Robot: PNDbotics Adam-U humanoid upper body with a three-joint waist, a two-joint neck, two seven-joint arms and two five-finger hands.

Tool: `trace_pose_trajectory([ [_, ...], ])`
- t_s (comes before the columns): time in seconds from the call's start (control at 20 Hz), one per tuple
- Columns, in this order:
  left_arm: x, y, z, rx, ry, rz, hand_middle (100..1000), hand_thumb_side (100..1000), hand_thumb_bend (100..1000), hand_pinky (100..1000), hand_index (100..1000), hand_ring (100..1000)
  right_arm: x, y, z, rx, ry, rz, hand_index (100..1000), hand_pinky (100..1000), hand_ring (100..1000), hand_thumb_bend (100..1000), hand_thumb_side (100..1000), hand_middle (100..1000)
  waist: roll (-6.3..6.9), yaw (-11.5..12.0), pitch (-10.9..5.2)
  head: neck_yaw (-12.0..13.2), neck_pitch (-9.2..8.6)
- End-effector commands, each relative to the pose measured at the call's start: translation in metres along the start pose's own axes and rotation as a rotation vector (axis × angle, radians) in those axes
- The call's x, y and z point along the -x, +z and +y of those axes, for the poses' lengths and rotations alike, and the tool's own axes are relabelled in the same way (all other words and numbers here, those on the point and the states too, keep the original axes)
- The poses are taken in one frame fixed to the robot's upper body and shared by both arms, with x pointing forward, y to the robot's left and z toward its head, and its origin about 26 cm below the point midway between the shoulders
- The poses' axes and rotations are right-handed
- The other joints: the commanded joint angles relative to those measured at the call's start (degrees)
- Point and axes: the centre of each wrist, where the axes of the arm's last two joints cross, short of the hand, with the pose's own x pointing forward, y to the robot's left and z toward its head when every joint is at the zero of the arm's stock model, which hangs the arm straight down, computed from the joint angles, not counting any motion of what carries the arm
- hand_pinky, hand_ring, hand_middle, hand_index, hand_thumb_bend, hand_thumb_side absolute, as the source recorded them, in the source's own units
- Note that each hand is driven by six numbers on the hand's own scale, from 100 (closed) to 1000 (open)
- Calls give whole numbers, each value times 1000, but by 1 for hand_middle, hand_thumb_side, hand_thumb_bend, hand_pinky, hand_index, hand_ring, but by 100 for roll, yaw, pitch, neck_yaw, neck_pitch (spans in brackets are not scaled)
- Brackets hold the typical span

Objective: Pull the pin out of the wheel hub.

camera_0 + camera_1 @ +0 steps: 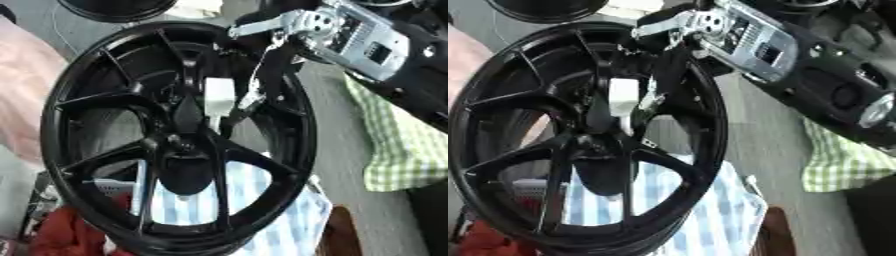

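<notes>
Grey floor and heaped cloth lay behind the glossy black spoked alloy wheel hub (175, 145), which lay flat with its open face up, probably so the centre could be reached from above. Blue-and-white checked fabric (262, 220) showed through its lower spokes, red cloth (66, 235) bunched at its lower left rim, and a green-and-white checked cloth (402, 145) lay well to its right.

Just above the hub's centre boss sat the white pin (218, 102), a blocky white head narrowing to a thin stem that pointed down into the boss; it looked seated, not yet drawn.

From above the hub's upper right rim the silver-and-black right hand (671, 75) reached in, its dark fingers (654, 97) extended down beside the pin's right edge. Whether they pinched the pin or merely touched it could not be told. No left hand showed.
</notes>
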Motion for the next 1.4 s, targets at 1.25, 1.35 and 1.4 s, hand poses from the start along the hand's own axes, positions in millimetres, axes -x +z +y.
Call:
trace_pose_trajectory([
  [1.25,-8,-5,2,21,-18,-28,757,835,145,749,813,702,-6,-4,-15,39,-16,-48,711,771,770,720,253,484,-14,17,-24,69,-17],
  [1.35,-9,-6,2,22,-17,-29,757,834,145,748,812,703,-7,-5,-15,41,-15,-50,710,770,769,721,251,483,-20,20,-24,76,-26],
  [1.4,-9,-6,2,22,-17,-29,758,834,145,748,813,703,-7,-5,-15,42,-14,-52,708,769,768,726,243,481,-23,22,-23,80,-31],
])
